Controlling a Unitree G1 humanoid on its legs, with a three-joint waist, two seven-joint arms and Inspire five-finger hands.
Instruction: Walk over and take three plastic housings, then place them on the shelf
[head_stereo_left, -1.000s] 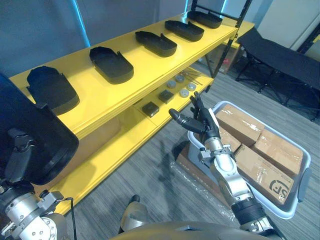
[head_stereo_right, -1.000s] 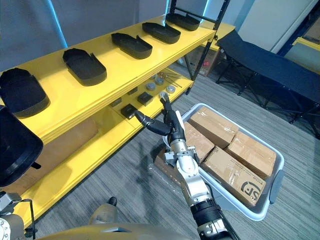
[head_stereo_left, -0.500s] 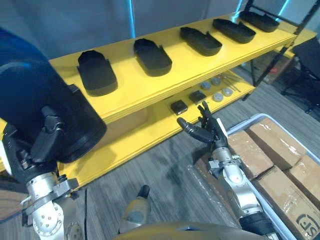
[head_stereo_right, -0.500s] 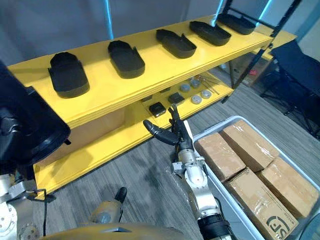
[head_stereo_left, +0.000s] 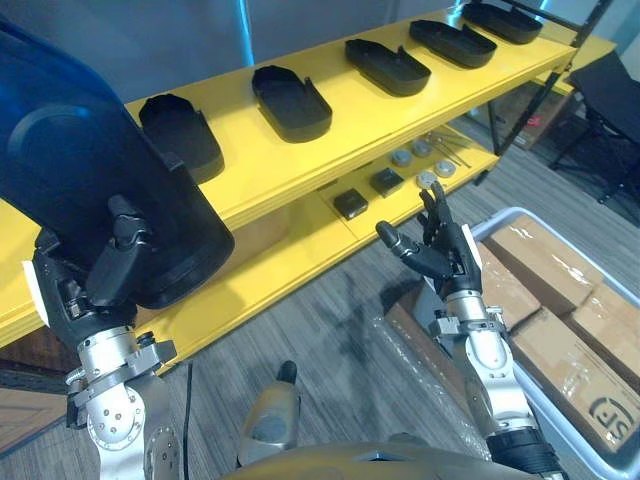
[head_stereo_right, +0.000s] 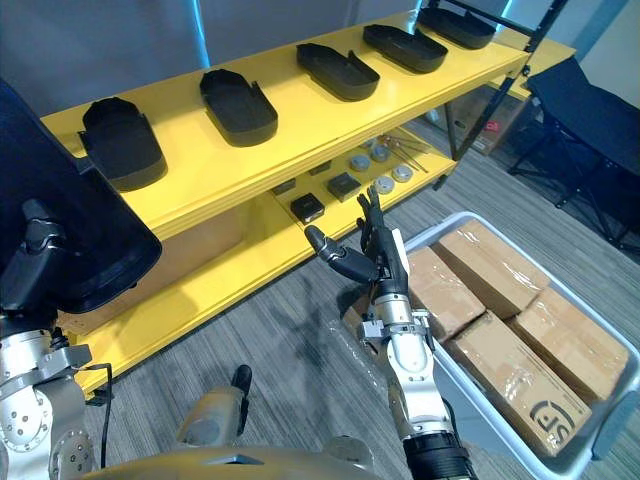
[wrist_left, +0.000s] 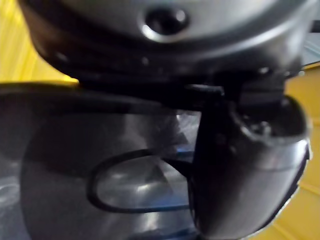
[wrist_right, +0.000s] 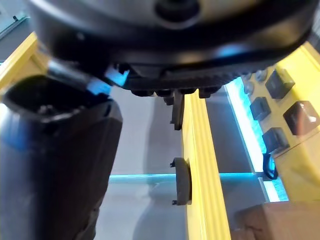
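- Black plastic, broad and smooth-faced: one plastic housing (head_stereo_left: 90, 170) is carried at the near left, close under the head camera, off the shelf.
- Its long axis stands steeply and tilted, rising away from the left robot hand (head_stereo_left: 112, 270), whose fingers curl round its lower edge; the thumb presses on the shell in the left wrist view.
- Over the grey floor the right robot hand (head_stereo_left: 447, 258) hangs with fingers straight and spread, thumb out, holding nothing.
- Beside that hand sits a pale tote (head_stereo_left: 505, 213) packed with cardboard boxes (head_stereo_left: 548, 268).
- Further off, the lower board of the yellow shelf (head_stereo_left: 345, 115) carries small parts (head_stereo_left: 385, 180) near its right end.
- On the top board five shelved housings (head_stereo_left: 291, 100) lie flat, hollow side up, spaced in a row, each long axis running from the front edge toward the back edge.
- Judging progress: the carried piece is not yet placed. Bare board at the left end, near the front edge, looks the likely spot. How many of the three already lie in the row I cannot tell.
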